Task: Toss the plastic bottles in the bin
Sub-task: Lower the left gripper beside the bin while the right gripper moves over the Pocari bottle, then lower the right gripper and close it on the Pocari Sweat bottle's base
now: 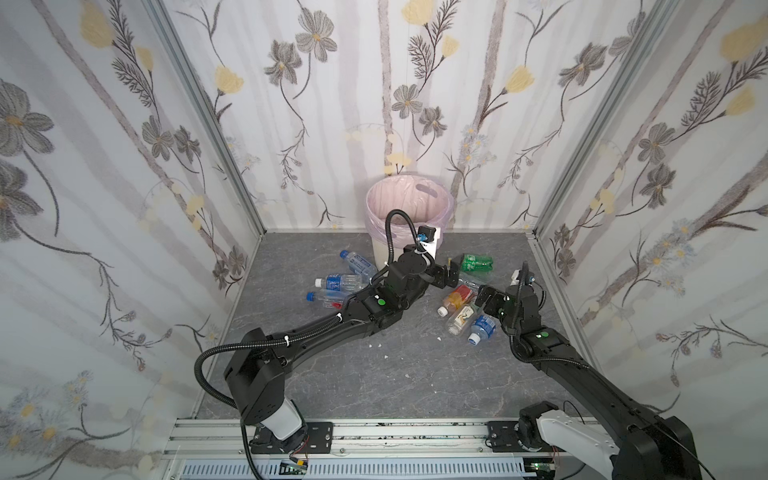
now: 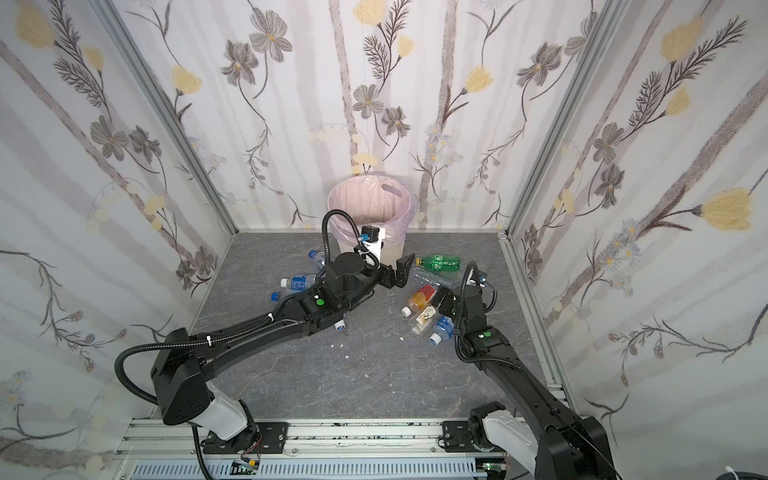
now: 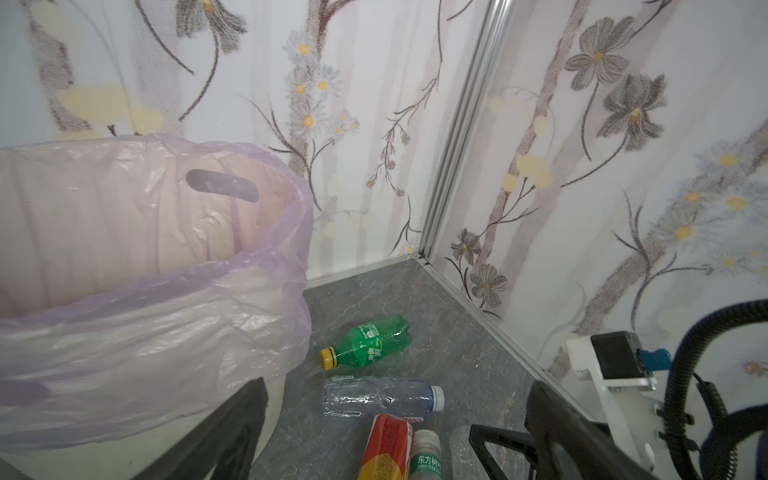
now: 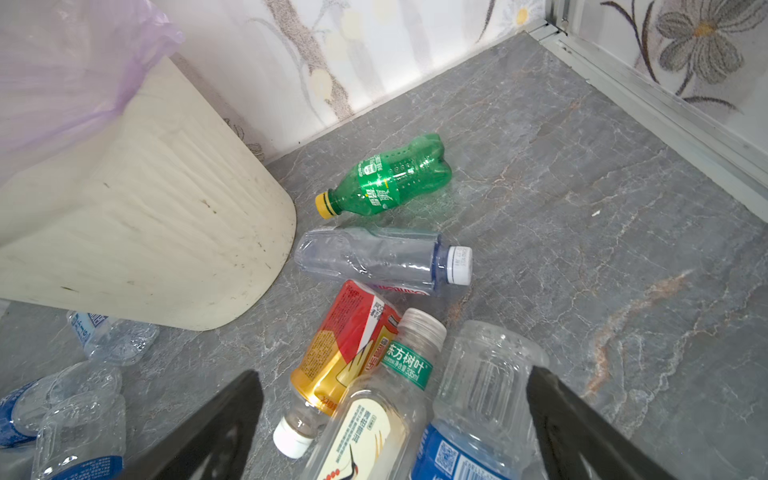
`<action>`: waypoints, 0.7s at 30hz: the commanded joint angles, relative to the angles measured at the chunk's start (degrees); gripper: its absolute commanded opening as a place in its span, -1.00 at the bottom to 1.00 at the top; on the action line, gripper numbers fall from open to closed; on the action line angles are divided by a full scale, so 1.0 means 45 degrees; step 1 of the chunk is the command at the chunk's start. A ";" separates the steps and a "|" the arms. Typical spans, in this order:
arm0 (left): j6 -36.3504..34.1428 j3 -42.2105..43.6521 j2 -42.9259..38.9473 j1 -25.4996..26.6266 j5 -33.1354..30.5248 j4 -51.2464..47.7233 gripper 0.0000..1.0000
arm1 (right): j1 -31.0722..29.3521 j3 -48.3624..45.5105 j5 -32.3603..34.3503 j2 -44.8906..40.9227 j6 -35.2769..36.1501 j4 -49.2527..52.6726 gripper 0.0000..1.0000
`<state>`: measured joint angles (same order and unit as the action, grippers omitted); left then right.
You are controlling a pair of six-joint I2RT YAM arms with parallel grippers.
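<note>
Flowered panels point(image 1: 124, 166) close in the grey marbled desk point(image 1: 415, 374) on three sides; two black arms reach in from the near rail, the left arm point(image 1: 316, 334) lying across the middle, the right arm point(image 1: 582, 370) along the right side. The bin point(image 1: 407, 196) stands upright at the back against the rear panel, its pink bag folded over the rim; in both top views the left wrist camera point(image 2: 371, 233) stands in front of its near wall, and its bottom is hidden. The left end effector point(image 1: 451, 274) hangs released and holds nothing, just beside the bin's right flank; the green bottle point(image 3: 370, 340) and a clear bottle with a white cap point(image 3: 378, 397) lie on the desk beyond its fingers. The right end effector point(image 4: 392, 372) is likewise spread wide and empty, low over a heap of touching bottles: the orange bottle with a red label point(image 4: 340, 345), a white-labelled bottle point(image 4: 374, 432) lying beside it, and a blue-labelled bottle point(image 4: 478, 395) alongside. Left of the bin, the left group of bottles point(image 1: 340, 282) lies on the desk with blue labels and caps, partly covered by the left arm; what looks like a further cap point(image 2: 340, 326) peeps out beneath the forearm. White scraps point(image 1: 376, 345) dot the middle of the desk.
</note>
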<state>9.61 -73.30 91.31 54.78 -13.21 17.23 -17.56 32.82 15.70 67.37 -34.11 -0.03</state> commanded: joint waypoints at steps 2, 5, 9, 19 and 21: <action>-0.0490 0.0399 0.0287 0.0290 0.0126 0.0448 1.00 | 0.0487 -0.0588 -0.0331 -0.0024 -0.0574 -0.0032 0.95; -0.0565 0.0398 0.0694 0.0423 0.0381 0.0465 1.00 | 0.1051 -0.0788 -0.1148 0.0312 -0.0795 0.0006 0.91; -0.0643 0.0427 0.1173 0.0613 0.0572 0.0445 1.00 | 0.1560 -0.0998 -0.1724 0.0697 -0.0898 -0.0050 0.89; -0.0276 0.0965 0.1663 0.0852 0.1120 0.0291 1.00 | 0.2597 -0.1418 -0.3468 0.1918 -0.1248 -0.1139 0.81; -0.0167 0.1031 0.1683 0.0872 0.1230 0.0291 1.00 | 0.2792 -0.1483 -0.3722 0.2178 -0.1355 -0.1378 0.79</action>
<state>7.90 -69.08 98.63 58.59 -8.56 17.26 -5.80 26.39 2.02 76.05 -38.61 -2.02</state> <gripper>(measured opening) 0.997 0.900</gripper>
